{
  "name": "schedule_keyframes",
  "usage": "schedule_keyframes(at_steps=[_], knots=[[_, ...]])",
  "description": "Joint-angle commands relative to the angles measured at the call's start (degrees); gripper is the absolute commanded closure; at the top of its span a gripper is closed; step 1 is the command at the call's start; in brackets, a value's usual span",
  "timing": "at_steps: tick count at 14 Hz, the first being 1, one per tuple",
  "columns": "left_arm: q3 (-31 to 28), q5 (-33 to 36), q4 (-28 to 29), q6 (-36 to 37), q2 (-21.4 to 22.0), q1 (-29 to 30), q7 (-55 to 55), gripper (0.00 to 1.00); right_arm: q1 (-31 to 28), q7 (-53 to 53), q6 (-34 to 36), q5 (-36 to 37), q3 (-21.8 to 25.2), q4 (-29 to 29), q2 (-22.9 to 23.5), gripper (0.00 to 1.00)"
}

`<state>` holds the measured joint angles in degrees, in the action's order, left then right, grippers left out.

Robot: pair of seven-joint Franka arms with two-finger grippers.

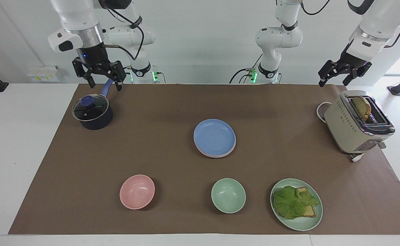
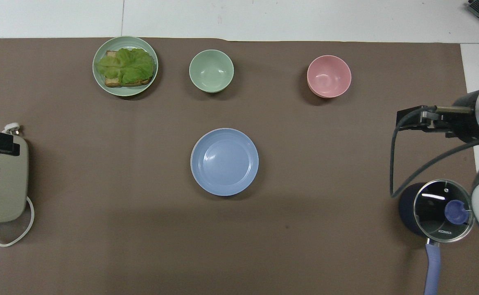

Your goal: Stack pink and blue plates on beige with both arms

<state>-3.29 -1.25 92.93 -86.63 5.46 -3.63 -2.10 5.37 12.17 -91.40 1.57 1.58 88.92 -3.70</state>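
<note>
The blue plate (image 1: 214, 136) (image 2: 224, 161) lies on top of a stack in the middle of the brown mat. A pale pink plate (image 1: 217, 155) shows only as a thin rim under it. The beige plate is hidden beneath them. My right gripper (image 1: 106, 85) hangs open in the air above the mat near the saucepan, holding nothing. In the overhead view the right gripper (image 2: 412, 119) shows at the edge of the mat. My left gripper (image 1: 333, 82) waits open and raised over the toaster's end of the table.
A lidded dark saucepan (image 1: 92, 112) stands at the right arm's end. A beige toaster (image 1: 357, 124) with bread stands at the left arm's end. A pink bowl (image 1: 137, 191), a green bowl (image 1: 228, 195) and a green plate (image 1: 311, 222) with lettuce on toast lie farthest from the robots.
</note>
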Motion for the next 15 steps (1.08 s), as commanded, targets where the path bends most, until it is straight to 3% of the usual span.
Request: schedule_keyframes(at_steps=[1,6,13,15], knots=[[0.21,0.99,-0.64,1.11,0.34,0.20,0.08,0.00,-0.63,-4.77,2.27,0.36,2.10,-0.24,-1.75,0.00],[0.21,0.99,-0.64,1.11,0.34,0.29,0.08,0.00,-0.19,-7.86,3.07,-0.26,3.25,3.71,-3.60,0.00],[0.21,0.99,-0.64,1.11,0.34,0.29,0.08,0.00,-0.19,-8.04,3.07,-0.43,3.25,3.90,-3.69,0.00],[0.21,0.99,-0.64,1.11,0.34,0.29,0.08,0.00,-0.45,-12.05,6.38,-0.34,3.25,2.59,-3.34,0.00]])
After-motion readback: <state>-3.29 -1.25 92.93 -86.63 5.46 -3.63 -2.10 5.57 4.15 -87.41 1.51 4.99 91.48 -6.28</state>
